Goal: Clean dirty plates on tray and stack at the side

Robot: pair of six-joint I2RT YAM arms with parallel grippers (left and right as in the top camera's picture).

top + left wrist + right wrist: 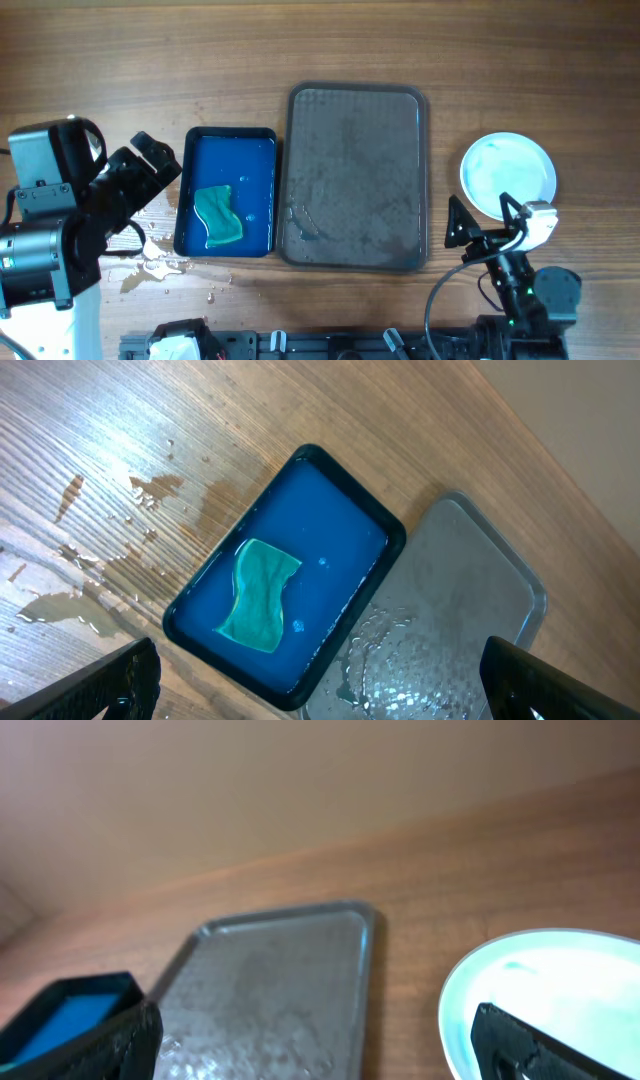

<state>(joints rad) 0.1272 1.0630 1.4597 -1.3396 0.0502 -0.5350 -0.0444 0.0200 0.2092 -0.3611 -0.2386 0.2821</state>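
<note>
At the right edge of the table, just beside the tray (300,110), a white plate (508,172) lies flat with a pale blue film on its face. From above it reads as one disc. Whether others sit stacked under it I cannot tell.

Progress:
- The tray is bare of plates, with only water beads and a wet patch near its lower left corner.
- Nothing round and white shows anywhere else on the table.
- Judgement: the clearing and stacking looks done or nearly done. The film on the top plate may mean the wiping was incomplete.

Other items:
- The small blue tray (228,138) sits touching the big tray's left side.
- It holds a few water drops and a green cloth (220,215), which lies crumpled toward its lower half.
- Water splashes (150,258) mark the wood to its lower left.

Grippers:
- The right gripper (482,216) has its fingers spread wide and nothing between them. The plate is just ahead and to the right of the fingers, near but not touching, and its rim shows past the right finger in the wrist view.
- The left gripper (158,160) also has its fingers wide apart and empty. It is held above the table left of the blue tray, looking down at the cloth and well apart from the plate.
</note>
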